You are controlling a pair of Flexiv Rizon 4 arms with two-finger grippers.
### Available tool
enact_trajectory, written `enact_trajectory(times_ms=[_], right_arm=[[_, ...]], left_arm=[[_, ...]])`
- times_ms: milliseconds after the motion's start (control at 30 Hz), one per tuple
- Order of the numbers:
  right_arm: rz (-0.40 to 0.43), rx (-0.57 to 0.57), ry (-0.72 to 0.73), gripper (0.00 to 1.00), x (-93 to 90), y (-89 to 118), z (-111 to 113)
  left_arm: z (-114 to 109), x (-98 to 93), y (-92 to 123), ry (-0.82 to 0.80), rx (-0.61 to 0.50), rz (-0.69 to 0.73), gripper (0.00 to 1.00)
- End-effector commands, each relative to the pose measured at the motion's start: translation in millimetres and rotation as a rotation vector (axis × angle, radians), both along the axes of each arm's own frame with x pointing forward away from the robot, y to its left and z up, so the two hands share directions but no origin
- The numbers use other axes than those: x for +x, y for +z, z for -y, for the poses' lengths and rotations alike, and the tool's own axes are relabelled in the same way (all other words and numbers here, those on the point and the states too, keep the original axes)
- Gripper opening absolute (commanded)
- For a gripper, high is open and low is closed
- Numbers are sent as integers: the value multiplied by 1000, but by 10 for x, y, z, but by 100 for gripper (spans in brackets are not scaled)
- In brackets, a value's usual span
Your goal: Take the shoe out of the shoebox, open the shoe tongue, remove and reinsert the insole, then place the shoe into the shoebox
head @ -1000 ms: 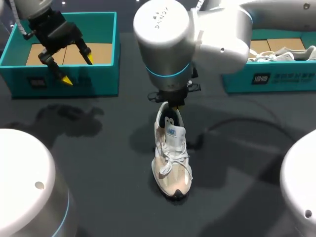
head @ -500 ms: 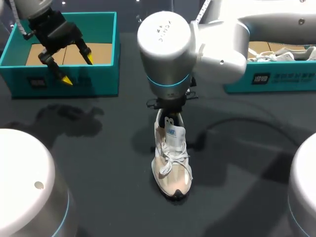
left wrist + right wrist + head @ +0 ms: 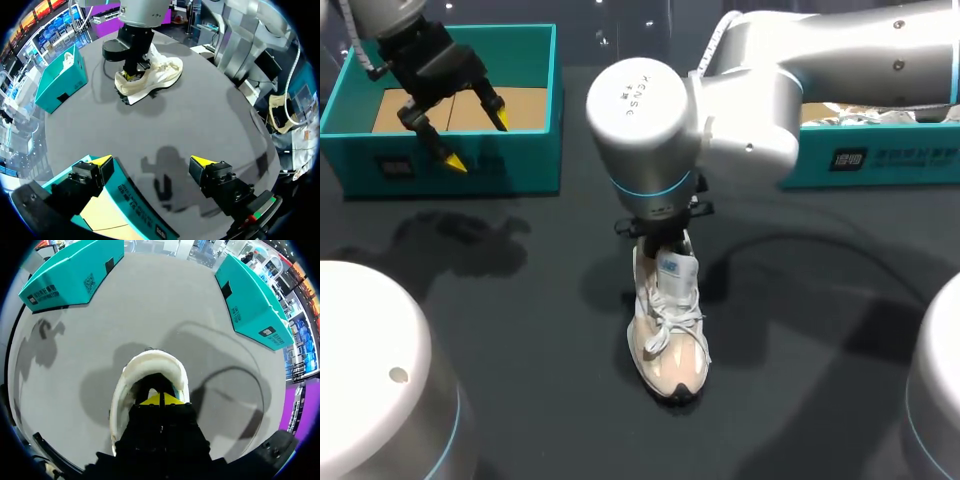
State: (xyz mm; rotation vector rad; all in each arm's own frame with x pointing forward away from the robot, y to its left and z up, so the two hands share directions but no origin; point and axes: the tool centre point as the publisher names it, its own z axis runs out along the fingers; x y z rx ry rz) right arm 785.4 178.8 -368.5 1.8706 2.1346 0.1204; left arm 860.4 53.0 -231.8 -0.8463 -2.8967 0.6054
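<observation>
Step in hand: I judge this to be the insole stage. The shoe (image 3: 667, 320) is out of its box and stands on its sole, and my right arm is reaching down into its heel opening

Shoe: it sits mid-worktop, laced, toe towards me, with the tongue (image 3: 675, 268) standing up just in front of the arm's wrist

Right claw (image 3: 160, 400): in the right wrist view the yellow tips are pressed together, low inside the collar. I can't see whether the insole is nipped between them, because the inside of the shoe is dark

Left claw (image 3: 477, 140): spread wide and holding nothing, it hangs over the near wall of the left shoebox (image 3: 520, 165), well apart from the shoe

Next move: if the insole is caught, I'd want a slow lift straight up out of the collar. Nothing pins the shoe down, so it may rise or tip with the pull, and I'd bring the left claw over to steady it. If nothing is caught, I'd open the claw and go deeper at the heel

Surface: the dark worktop (image 3: 520, 300) is flat and matte, and the shoe rests level on it

Room: the left shoebox shows a bare cardboard floor. The right shoebox (image 3: 880, 160) holds a second shoe (image 3: 865, 118). Both boxes sit at the far side, well apart from the shoe, so there is space to work around it
</observation>
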Motion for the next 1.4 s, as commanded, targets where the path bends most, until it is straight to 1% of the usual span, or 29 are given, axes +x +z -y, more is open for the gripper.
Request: enact_trajectory(times_ms=[33, 100, 167, 300, 367, 533, 733, 967, 1067, 1233, 1333, 1400], right_arm=[[-12, -1, 3, 0, 63, -132, -58], [-4, -5, 3, 0, 50, -97, -65], [16, -15, 9, 0, 30, -11, -79], [40, -74, 18, 0, 2, 129, -116], [35, -110, 19, 0, -14, 170, -126], [-18, -222, -18, 0, -66, 208, -116], [-66, -296, -51, 0, -117, 144, -22], [-128, -332, -84, 0, -154, -24, 75], [-154, -329, -87, 0, -165, -122, 106], [-177, -286, -79, 0, -161, -258, 125], [-167, -253, -60, 0, -155, -274, 109], [-148, -245, -44, 0, -145, -220, 84]], left_arm=[[-7, -9, 3, 0, 2, 2, 100], [-7, -9, 3, 0, 2, 2, 100], [-7, -9, 3, 0, 2, 2, 100], [-7, -9, 3, 0, 2, 2, 100], [-7, -9, 3, 0, 2, 2, 100], [-7, -9, 3, 0, 2, 2, 100], [-7, -9, 3, 0, 2, 2, 100], [-7, -9, 3, 0, 2, 2, 100], [-7, -9, 3, 0, 2, 2, 100], [-7, -9, 3, 0, 2, 2, 100], [-7, -9, 3, 0, 2, 2, 100], [-7, -9, 3, 0, 2, 2, 100]])
